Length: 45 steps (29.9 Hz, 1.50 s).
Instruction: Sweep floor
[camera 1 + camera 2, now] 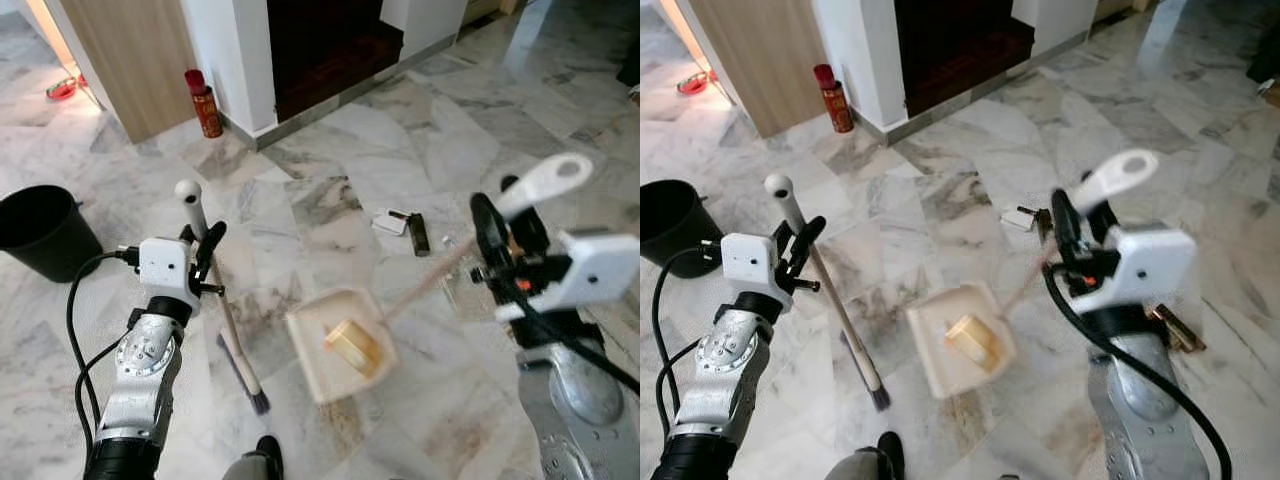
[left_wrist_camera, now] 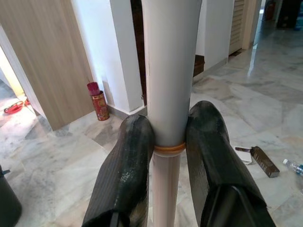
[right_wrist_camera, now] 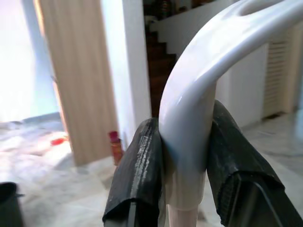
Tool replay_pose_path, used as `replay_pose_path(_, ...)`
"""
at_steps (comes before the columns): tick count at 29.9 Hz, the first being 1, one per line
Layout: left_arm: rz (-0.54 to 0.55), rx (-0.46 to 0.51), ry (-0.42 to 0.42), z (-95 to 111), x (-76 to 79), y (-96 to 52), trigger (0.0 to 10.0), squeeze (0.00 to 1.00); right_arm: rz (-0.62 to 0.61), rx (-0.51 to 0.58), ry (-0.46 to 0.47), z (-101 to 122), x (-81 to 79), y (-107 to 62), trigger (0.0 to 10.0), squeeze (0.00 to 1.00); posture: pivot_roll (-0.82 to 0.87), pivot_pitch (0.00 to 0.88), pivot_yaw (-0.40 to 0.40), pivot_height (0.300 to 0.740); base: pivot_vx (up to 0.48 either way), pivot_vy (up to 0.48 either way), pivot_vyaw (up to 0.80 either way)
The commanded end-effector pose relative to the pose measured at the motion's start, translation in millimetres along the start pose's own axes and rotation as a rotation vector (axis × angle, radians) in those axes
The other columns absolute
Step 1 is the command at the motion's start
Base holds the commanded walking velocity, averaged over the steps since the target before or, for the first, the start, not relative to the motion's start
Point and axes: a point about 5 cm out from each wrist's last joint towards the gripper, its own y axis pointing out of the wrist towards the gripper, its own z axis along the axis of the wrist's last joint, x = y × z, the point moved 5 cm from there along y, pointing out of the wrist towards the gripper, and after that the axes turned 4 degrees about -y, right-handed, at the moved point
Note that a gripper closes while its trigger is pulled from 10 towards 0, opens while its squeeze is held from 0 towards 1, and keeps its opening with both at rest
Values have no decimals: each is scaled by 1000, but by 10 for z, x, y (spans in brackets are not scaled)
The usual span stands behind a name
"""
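Left gripper (image 1: 205, 262) jaws pinch the broom (image 1: 228, 320); right gripper (image 1: 1080, 228) jaws pinch the dustpan (image 1: 340, 342) handle, holding, probably, a swept-up block.

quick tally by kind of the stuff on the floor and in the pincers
Brooms: 1, broom, held by left pincer
Dustpans: 1, dustpan, handle in right pincer
Yellowish blocks in the dustpan: 1, block
Black bins: 1, bin
Red spray cans: 1, can
Small litter pieces ahead: at least 3, white piece, dark bar, clear plastic bottle
Total: at least 8
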Motion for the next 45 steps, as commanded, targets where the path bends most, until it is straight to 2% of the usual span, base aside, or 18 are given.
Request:
replay_pose_path(1, 2, 35, 13, 79, -18, 24, 10000, 0, 4, 50, 6, 174, -32, -12, 10000, 0, -134, 192, 22, 740, 0, 0, 0)
replay_pose_path(4, 2, 35, 11, 68, -13, 40, 10000, 0, -47, -5, -41, 69, 101, -50, 10000, 0, -156, 185, 15, 740, 0, 0, 0)
replay_pose_path(7, 4, 36, 2, 64, 1, 80, 10000, 0, -215, -103, -49, -170, 481, -181, 10000, 0, -185, 198, 16, 740, 0, 0, 0)
replay_pose_path(10, 2, 36, 2, 63, 8, 84, 10000, 0, -257, -148, -66, -260, 584, -254, 10000, 0, -185, 198, 16, 740, 0, 0, 0)
replay_pose_path(11, 1, 36, 2, 64, 8, 80, 10000, 0, -283, -193, -94, -340, 662, -353, 10000, 0, -192, 200, 19, 740, 0, 0, 0)
replay_pose_path(17, 3, 21, 13, 28, -39, 47, 10000, 0, -257, -173, -184, -196, 627, -409, 10000, 0, -194, 203, 31, 740, 0, 0, 0)
replay_pose_path(20, 0, 26, 18, 48, -43, 66, 10000, 0, -216, -114, -131, -30, 522, -345, 10000, 0, -194, 203, 31, 740, 0, 0, 0)
replay_pose_path(21, 2, 28, 20, 55, -50, 69, 10000, 0, -133, -75, -92, 64, 354, -264, 10000, 0, -184, 201, 29, 740, 0, 0, 0)
replay_pose_path(23, 3, 29, 20, 55, -51, 68, 10000, 0, -113, -66, -84, 86, 314, -248, 10000, 0, -184, 201, 29, 740, 0, 0, 0)
replay_pose_path(24, 3, 30, 21, 57, -46, 64, 10000, 0, -79, -48, -69, 130, 213, -153, 10000, 0, -172, 195, 21, 740, 0, 0, 0)
replay_pose_path(28, 10, 39, 25, 84, -62, 50, 10000, 0, -107, -16, 27, 163, 132, 152, 10000, 0, -156, 188, 11, 740, 0, 0, 0)
replay_pose_path(30, 12, 44, 28, 102, -69, 46, 10000, 0, -109, -25, 10, 128, 117, 253, 10000, 0, -148, 185, 5, 740, 0, 0, 0)
replay_pose_path(32, 13, 52, 31, 125, -70, 42, 10000, 0, -118, -18, 22, 116, 121, 343, 10000, 0, -135, 181, -1, 740, 0, 0, 0)
replay_pose_path(35, 23, 61, 32, 153, -79, 25, 10000, 0, -218, -118, -21, -64, 250, 458, 10000, 0, -117, 175, -10, 740, 0, 0, 0)
replay_pose_path(36, 24, 64, 32, 159, -76, 13, 10000, 0, -250, -108, 57, -58, 278, 479, 10000, 0, -113, 168, -12, 740, 0, 0, 0)
replay_pose_path(39, 27, 66, 31, 160, -78, -2, 10000, 0, -243, -78, -29, -32, 277, 626, 10000, 0, -112, 167, -15, 740, 0, 0, 0)
replay_pose_path(40, 34, 66, 29, 156, -92, -2, 10000, 0, -247, -37, 9, -54, 293, 747, 10000, 0, -108, 159, -17, 740, 0, 0, 0)
replay_pose_path(45, 44, 68, 29, 160, -105, 5, 10000, 0, -281, -27, 12, -264, 440, 936, 10000, 0, -92, 164, -19, 740, 0, 0, 0)
